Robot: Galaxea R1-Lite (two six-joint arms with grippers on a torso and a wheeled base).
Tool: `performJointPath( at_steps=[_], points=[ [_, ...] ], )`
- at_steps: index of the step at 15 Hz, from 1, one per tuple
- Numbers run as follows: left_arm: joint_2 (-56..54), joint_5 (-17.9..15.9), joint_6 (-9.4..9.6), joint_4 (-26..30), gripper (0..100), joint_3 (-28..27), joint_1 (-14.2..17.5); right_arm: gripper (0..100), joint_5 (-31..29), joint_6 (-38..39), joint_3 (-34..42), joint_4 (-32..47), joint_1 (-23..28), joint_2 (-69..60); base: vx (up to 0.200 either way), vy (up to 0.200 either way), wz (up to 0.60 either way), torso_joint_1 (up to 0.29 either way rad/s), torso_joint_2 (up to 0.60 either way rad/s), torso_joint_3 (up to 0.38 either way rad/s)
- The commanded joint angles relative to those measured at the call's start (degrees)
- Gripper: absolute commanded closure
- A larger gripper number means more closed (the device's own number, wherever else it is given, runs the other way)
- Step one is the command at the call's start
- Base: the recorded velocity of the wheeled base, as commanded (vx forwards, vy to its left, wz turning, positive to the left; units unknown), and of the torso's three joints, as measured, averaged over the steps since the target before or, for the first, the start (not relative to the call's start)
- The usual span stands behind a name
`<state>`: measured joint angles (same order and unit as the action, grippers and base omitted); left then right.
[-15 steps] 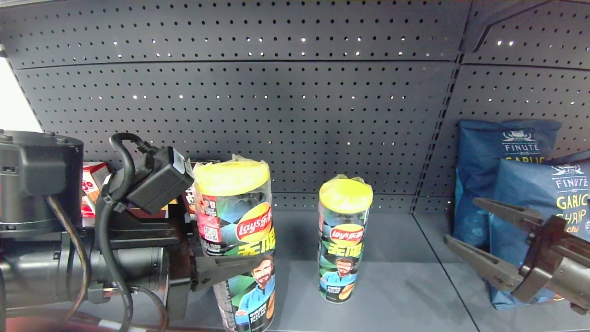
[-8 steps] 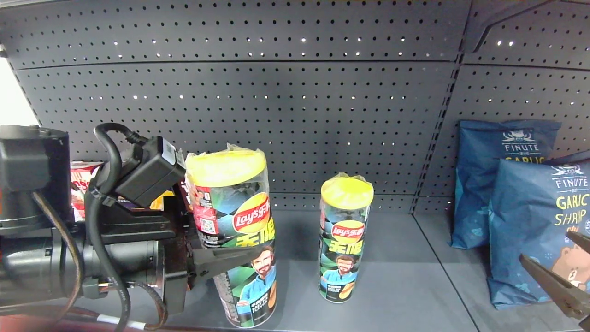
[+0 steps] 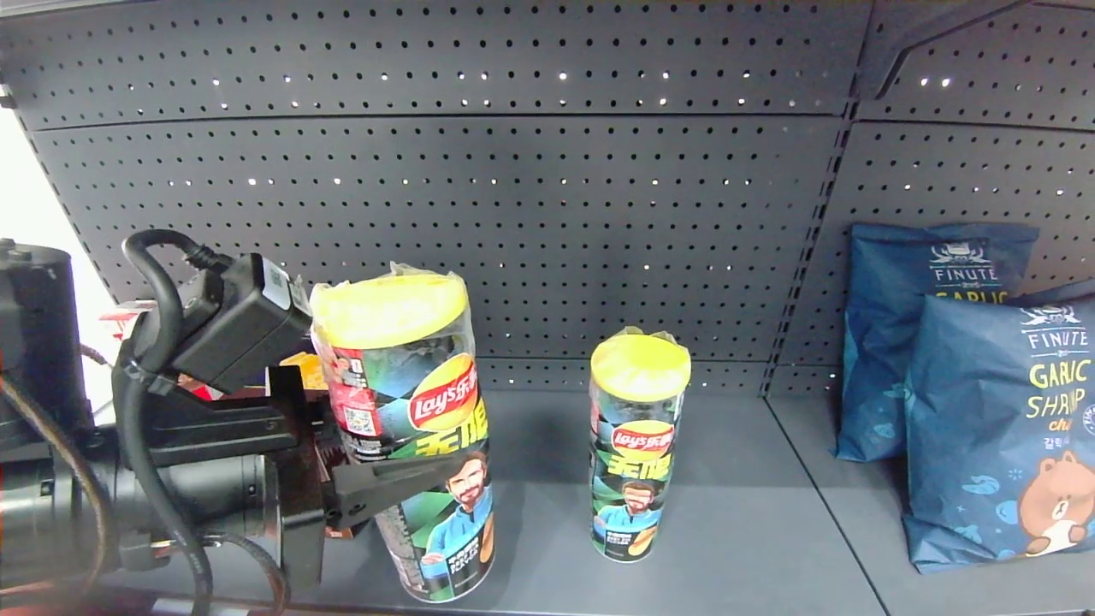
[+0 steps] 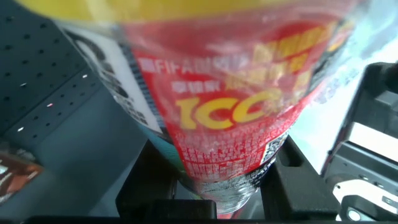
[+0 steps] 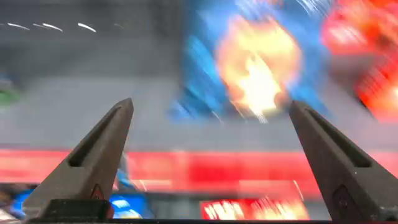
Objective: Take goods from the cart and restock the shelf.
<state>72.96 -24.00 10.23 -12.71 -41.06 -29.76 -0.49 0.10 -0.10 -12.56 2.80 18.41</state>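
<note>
The left pincer (image 3: 415,489) gripped the tall chip can (image 3: 395,402) at the left front of the shelf (image 3: 753,530), leaning a little; a second can (image 3: 638,445) stood apart, to its right; blue bags (image 3: 997,428) sat further right; the right pincer (image 5: 210,107) was wide open.

Cans (image 3: 637,462) yel.-lidded, bags (image 3: 984,411) navy
</note>
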Motion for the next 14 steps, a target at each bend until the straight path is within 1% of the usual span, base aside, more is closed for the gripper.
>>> performJointPath(
  at_steps=[1,3,5,6,7,8,9,10,12,13,14],
  points=[
    [-2.30,0.62,-0.03,-0.03,100,1.33,-0.39,0,-3.91,0.34,0.10,8.86,1.15,-13.66,0.000,0.000,0.00,0.000,0.00,0.000],
    [-3.35,1.06,-0.03,-0.03,100,2.30,-0.48,0,-4.26,0.25,0.10,9.66,1.15,-13.66,0.000,0.000,0.00,0.000,0.00,0.000],
    [-4.23,0.71,0.06,0.06,100,2.74,-0.48,0,-3.99,1.66,0.10,9.66,0.27,-14.01,0.000,0.000,0.00,0.000,0.00,0.000],
    [-4.32,-0.34,-0.03,0.06,100,2.56,-0.48,0,-3.73,3.15,0.10,9.66,0.27,-13.93,0.000,0.000,0.00,0.000,0.00,0.000],
    [-4.23,-2.01,-0.03,-0.03,100,2.21,-0.39,0,-1.62,2.36,0.10,10.97,0.27,-14.01,0.000,0.000,0.00,0.000,0.00,0.000],
    [-4.23,-3.07,-0.03,-0.03,100,2.03,-0.30,0,0.75,0.08,0.10,12.38,-0.17,-14.19,0.000,0.000,0.00,0.000,0.00,0.000],
    [-4.05,-5.18,-0.03,-0.12,100,1.68,-0.13,0,3.12,-1.86,0.01,12.82,-2.45,-15.07,0.000,0.000,0.00,0.000,0.00,0.000],
    [-3.88,-6.32,-0.03,-0.12,100,1.77,-0.13,0,3.21,-1.86,0.10,12.73,-3.86,-15.86,0.000,0.000,0.00,0.000,0.00,0.000],
    [-2.91,-8.78,0.06,-0.21,100,1.51,-0.13,0,3.04,-0.80,0.10,12.73,-2.80,-18.41,0.000,0.000,0.00,0.000,0.00,0.000],
    [-1.95,-9.31,0.06,-0.56,100,1.07,-0.04,0,2.95,-0.54,0.10,12.64,-2.89,-18.41,0.000,0.000,0.00,0.000,0.00,0.000],
    [-0.98,-9.48,0.06,-2.23,100,0.98,-0.04,0,2.95,-0.45,0.10,12.64,-2.89,-18.41,0.000,0.000,0.00,0.000,0.00,0.000]
  ],
)
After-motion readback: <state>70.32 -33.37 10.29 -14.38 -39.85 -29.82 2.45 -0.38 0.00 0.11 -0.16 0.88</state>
